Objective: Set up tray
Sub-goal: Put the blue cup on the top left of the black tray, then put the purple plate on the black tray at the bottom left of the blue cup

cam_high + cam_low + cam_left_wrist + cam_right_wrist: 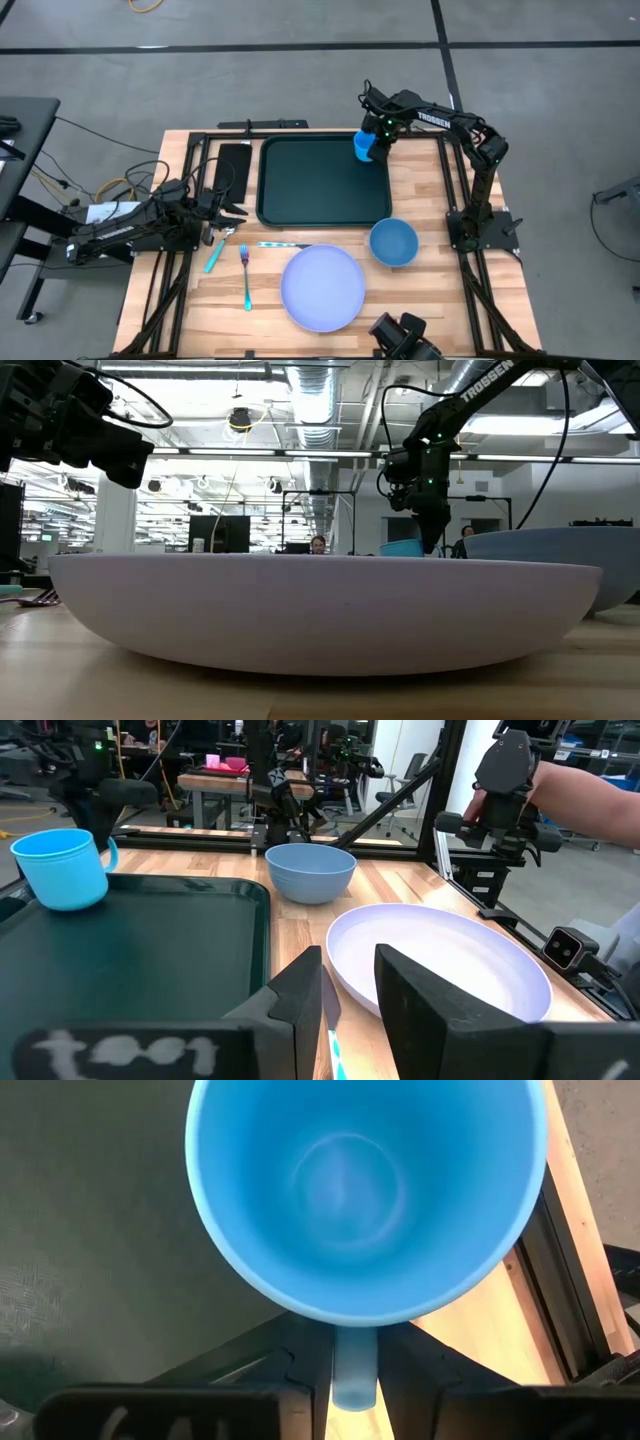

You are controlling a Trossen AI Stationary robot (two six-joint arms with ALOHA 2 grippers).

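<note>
High view. Shows the tray point(320, 190) flat on the desk point(420, 300), at the middle of its far half. Shows a blue cup point(364, 146) upright in the tray's far right corner, with the right hand point(375, 140) at the cup. Places the left hand point(228, 212) well above the desk off the tray's left edge, near a narrow black rectangle point(232, 170) and just above a teal utensil point(213, 257). Places a fork point(245, 278), a lilac plate point(322, 288) and a blue bowl point(393, 243) on the near half of the desk, all outside the tray.

Low view. Fills most of the width with the plate point(320, 610). Shows the bowl point(560, 560) behind it to the right, and the right hand point(432, 530) reaching down beside the cup point(405, 547).

Left wrist view. Shows the left hand point(348, 960) with its fingers point(300, 1000) apart by a narrow gap and clamped on nothing. Shows the cup point(60, 870) standing on the tray point(130, 960), with bowl point(310, 870) and plate point(440, 970) on bare wood beside the tray.

Right wrist view. Looks straight down into the empty cup point(360, 1190), over the tray point(90, 1230) close to its rim. Shows the cup's handle inside the right hand point(355, 1370). Cannot tell whether clamped on the handle or just loose of it.
</note>
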